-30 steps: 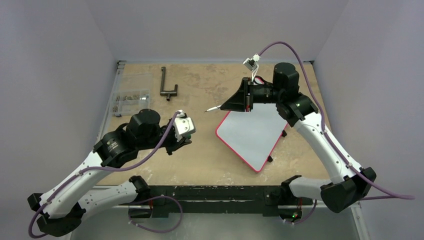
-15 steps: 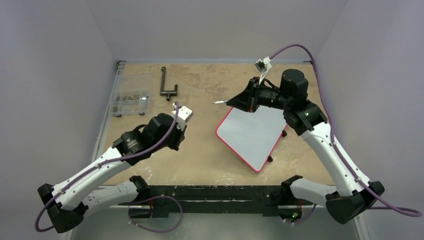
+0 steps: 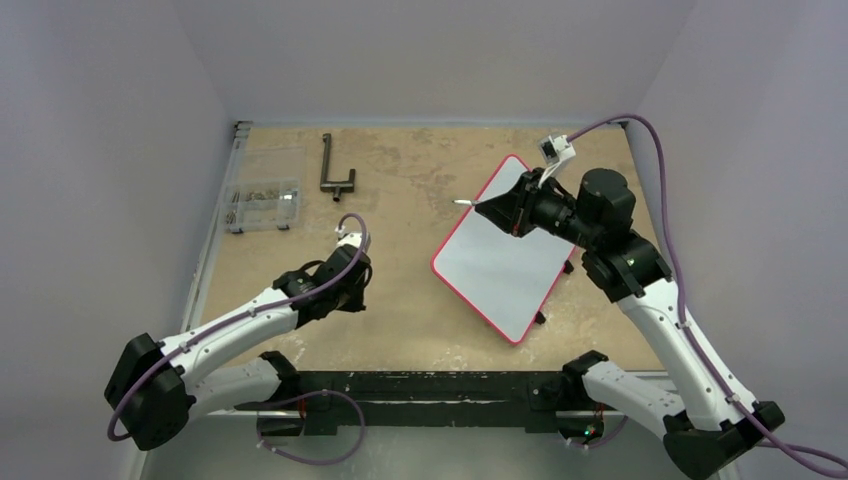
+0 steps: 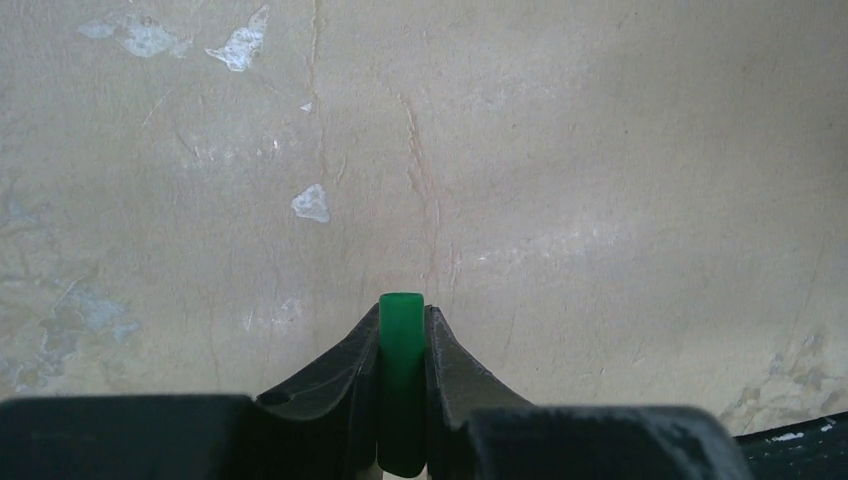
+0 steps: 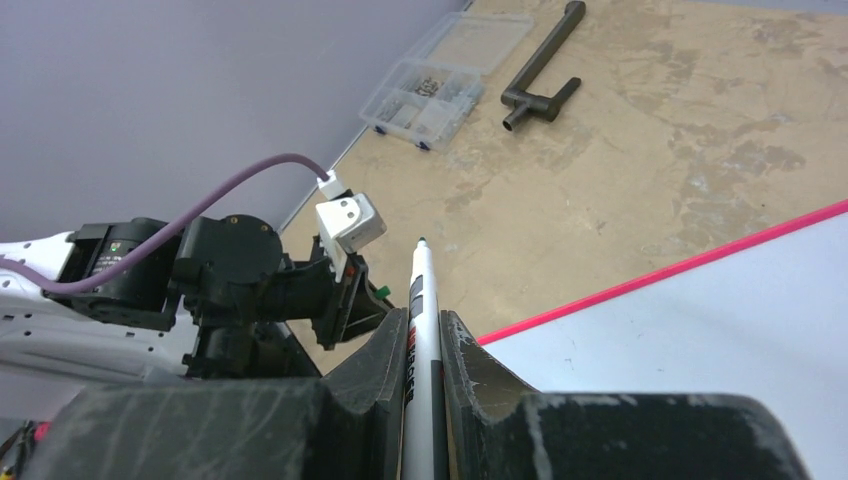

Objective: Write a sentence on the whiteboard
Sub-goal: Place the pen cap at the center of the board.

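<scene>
Over on the right half of the worn tan tabletop (image 3: pixel 400 180), the flat white whiteboard with the thin red rim (image 3: pixel 500 270) is lying at a diagonal right in front of the right arm. That's handy, since that's the arm doing the writing. The right gripper (image 5: pixel 420 330) is clamping its fingers tight around a slim white marker with black lettering (image 5: pixel 421 280), holding it along the fingers like a pen so the tip sticks well out front. Right now the tip is pointing off to the left, past the board's far-left rim and out over bare table, nearly level rather than angled down. So I'd say it isn't touching the board, and I'm not seeing any green writing on the surface; the sentence looks not yet begun. Meanwhile the left gripper (image 4: pixel 402 325) is hanging low over bare table, well apart from the board, pinching a small green plastic cap (image 4: pixel 402 310) upright between its fingers. My guess is that it's the marker's cap, and the arm is just keeping it out of the way. A clear plastic box of small parts (image 3: pixel 262 203) and a dark metal T-shaped tool (image 3: pixel 335 175) are sitting at the far left — nowhere near the action.
</scene>
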